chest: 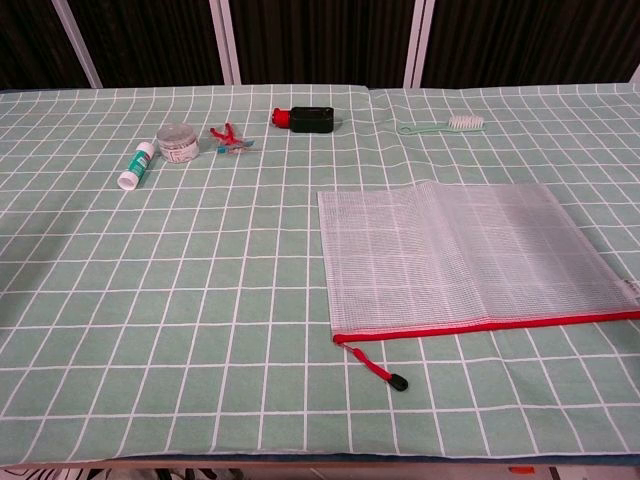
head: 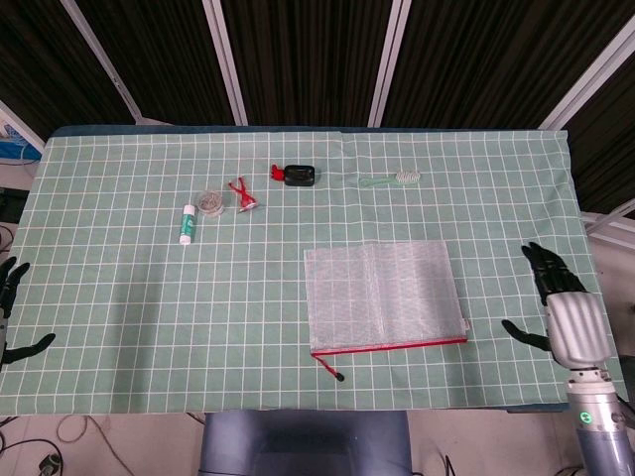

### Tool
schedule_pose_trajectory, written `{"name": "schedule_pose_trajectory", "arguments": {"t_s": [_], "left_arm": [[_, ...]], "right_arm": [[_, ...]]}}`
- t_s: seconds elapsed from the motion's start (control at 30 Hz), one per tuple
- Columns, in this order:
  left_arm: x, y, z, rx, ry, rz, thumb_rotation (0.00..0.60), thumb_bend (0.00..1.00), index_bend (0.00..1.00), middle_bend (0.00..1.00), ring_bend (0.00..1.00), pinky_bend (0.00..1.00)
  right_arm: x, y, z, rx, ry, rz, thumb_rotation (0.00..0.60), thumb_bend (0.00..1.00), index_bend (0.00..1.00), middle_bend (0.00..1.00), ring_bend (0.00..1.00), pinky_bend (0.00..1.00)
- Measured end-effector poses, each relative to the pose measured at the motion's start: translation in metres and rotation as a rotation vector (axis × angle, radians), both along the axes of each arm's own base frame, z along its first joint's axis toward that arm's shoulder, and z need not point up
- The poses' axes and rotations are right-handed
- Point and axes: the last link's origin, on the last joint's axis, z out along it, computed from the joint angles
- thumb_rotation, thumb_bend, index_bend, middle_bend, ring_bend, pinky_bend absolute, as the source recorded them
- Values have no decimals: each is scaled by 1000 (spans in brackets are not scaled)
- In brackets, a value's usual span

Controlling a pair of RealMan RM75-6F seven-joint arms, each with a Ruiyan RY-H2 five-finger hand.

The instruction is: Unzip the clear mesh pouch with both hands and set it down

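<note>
Toothbrush (chest: 443, 124) beyond mesh pouch (chest: 465, 256)

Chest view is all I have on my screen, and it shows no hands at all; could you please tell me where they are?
Observer: In the head view the right hand is above the table's right edge, beside the mesh pouch but apart from it, holding nothing.
Operator: Thank you. And the left hand?
Observer: The left hand is at the far left edge of the frame, over the tablecloth's edge, fingers spread and empty.
Operator: Is either hand near the zipper pull?
Observer: No. The black zipper pull lies near the front edge, well clear of both hands.
</note>
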Motion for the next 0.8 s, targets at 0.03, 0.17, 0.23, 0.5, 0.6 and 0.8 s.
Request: {"name": "schedule_pose_trajectory", "arguments": {"t_s": [0.03, 0.17, 0.23, 0.5, 0.6, 0.8], "left_arm": [[0, 0, 0, 1, 1, 3, 600, 9, 0, 0, 0, 0], [-2, 1, 0, 5, 5, 19, 600, 9, 0, 0, 0, 0], [-3, 2, 0, 8, 11, 27, 600, 9, 0, 0, 0, 0], [-5, 4, -1, 27, 22, 42, 600, 9, 0, 0, 0, 0], [-5, 5, -1, 26, 22, 49, 600, 9, 0, 0, 0, 0], [-6, 6, -2, 21, 28, 60, 600, 9, 0, 0, 0, 0]], "right_arm": [[7, -3, -4, 12, 2, 17, 600, 125, 0, 439, 458, 504], [42, -15, -24, 87, 0, 73, 600, 135, 22, 606, 635, 639], [60, -20, -36, 128, -9, 95, 600, 152, 61, 680, 710, 698], [124, -37, -85, 285, -58, 143, 600, 202, 312, 988, 995, 937], [140, -38, -101, 333, -64, 153, 600, 219, 394, 1000, 1000, 989], [162, -34, -134, 425, -60, 141, 600, 231, 457, 1000, 1000, 1000]]}}
